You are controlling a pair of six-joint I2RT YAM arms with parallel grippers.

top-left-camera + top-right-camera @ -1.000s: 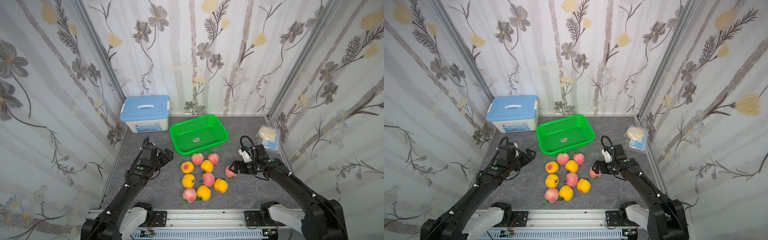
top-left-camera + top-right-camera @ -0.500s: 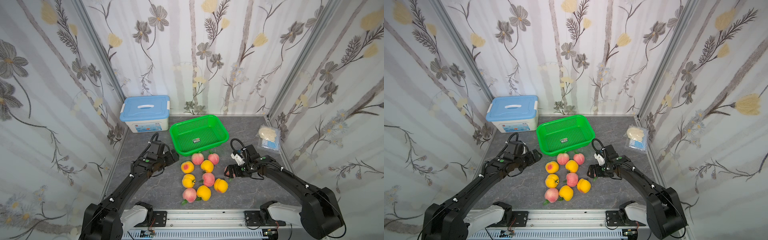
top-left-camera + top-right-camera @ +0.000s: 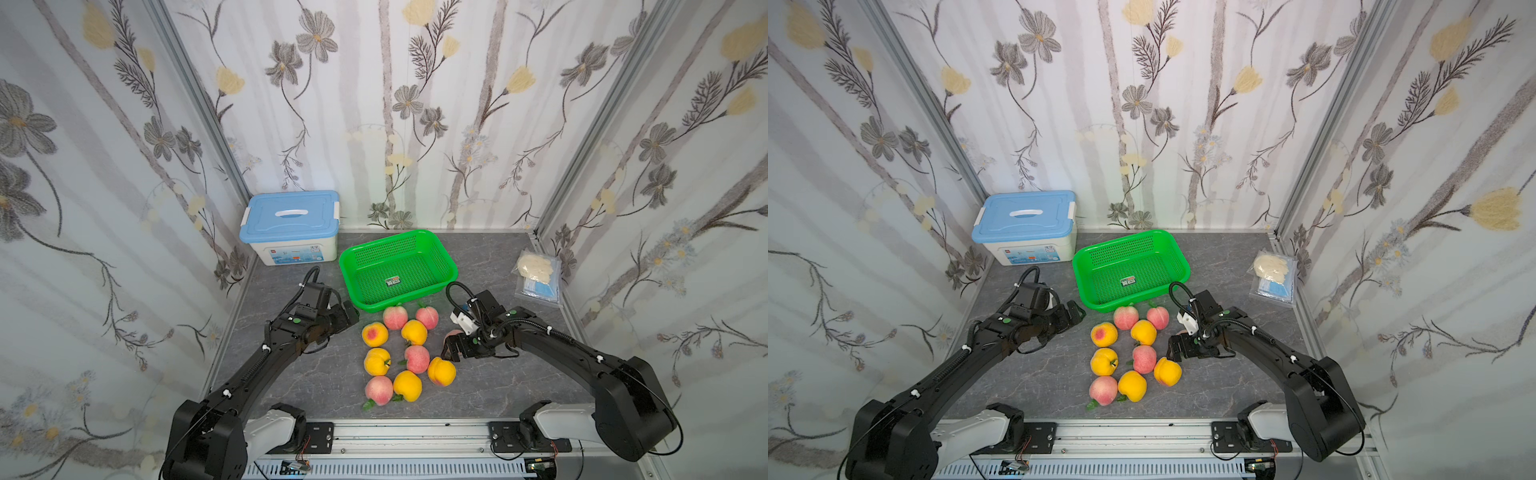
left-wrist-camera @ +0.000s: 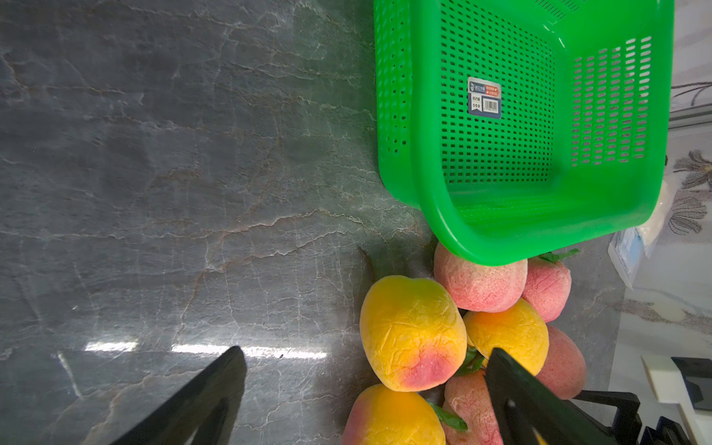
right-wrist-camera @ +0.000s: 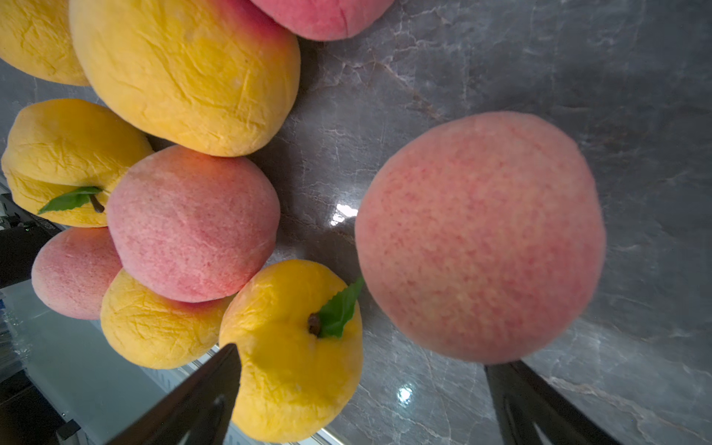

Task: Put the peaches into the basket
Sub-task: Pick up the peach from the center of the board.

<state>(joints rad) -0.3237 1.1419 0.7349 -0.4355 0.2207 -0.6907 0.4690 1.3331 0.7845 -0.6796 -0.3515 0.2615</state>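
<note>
The green basket (image 3: 398, 266) (image 3: 1129, 266) stands empty mid-table, a small label on its floor. Several pink and yellow peaches (image 3: 409, 357) (image 3: 1144, 357) lie clustered on the table right in front of it. My left gripper (image 3: 349, 316) (image 3: 1075, 313) hovers open at the cluster's left. In the left wrist view a blushed yellow peach (image 4: 412, 331) lies just ahead of the gripper (image 4: 366, 354), below the basket rim (image 4: 539, 239). My right gripper (image 3: 451, 347) (image 3: 1173, 349) is open over a lone pink peach (image 3: 453, 333) (image 5: 477, 239) at the cluster's right, with a leafed yellow peach (image 5: 293, 354) beside it.
A white storage box with a blue lid (image 3: 291, 228) stands at the back left. A clear plastic bag (image 3: 536, 274) lies at the right wall. Patterned walls close in on three sides, and a metal rail (image 3: 395, 432) runs along the front.
My left gripper has moved right, closer to the peaches. My right gripper has moved left and slightly nearer, over the lone pink peach. Both stayed open.
</note>
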